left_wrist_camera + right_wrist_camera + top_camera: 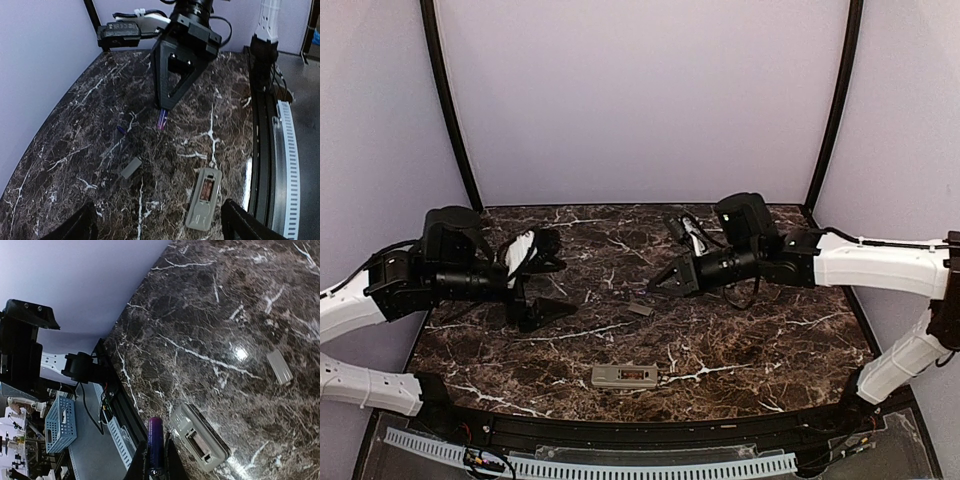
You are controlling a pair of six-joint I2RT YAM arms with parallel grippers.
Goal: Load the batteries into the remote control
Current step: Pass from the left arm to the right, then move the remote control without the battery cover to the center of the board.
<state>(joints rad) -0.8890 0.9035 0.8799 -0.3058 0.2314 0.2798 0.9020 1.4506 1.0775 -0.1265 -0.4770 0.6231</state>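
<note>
A slim purple battery (pixel 155 445) is pinched between the right gripper's (pixel 164 106) fingers. Near those fingers the remote control (pixel 200 437) lies grey-beige back up, its battery bay open and reddish-brown inside. A blue basket (pixel 60 425) sits off the table, its contents unclear. The left gripper (pixel 159 204) is spread wide, holding nothing. The remote lies close to one of its fingers, with a grey cover (pixel 131 167) and a second battery (pixel 120 129) further ahead. The table (pixel 770 340) is dark white-veined marble and the walls (pixel 640 100) are lilac.
</note>
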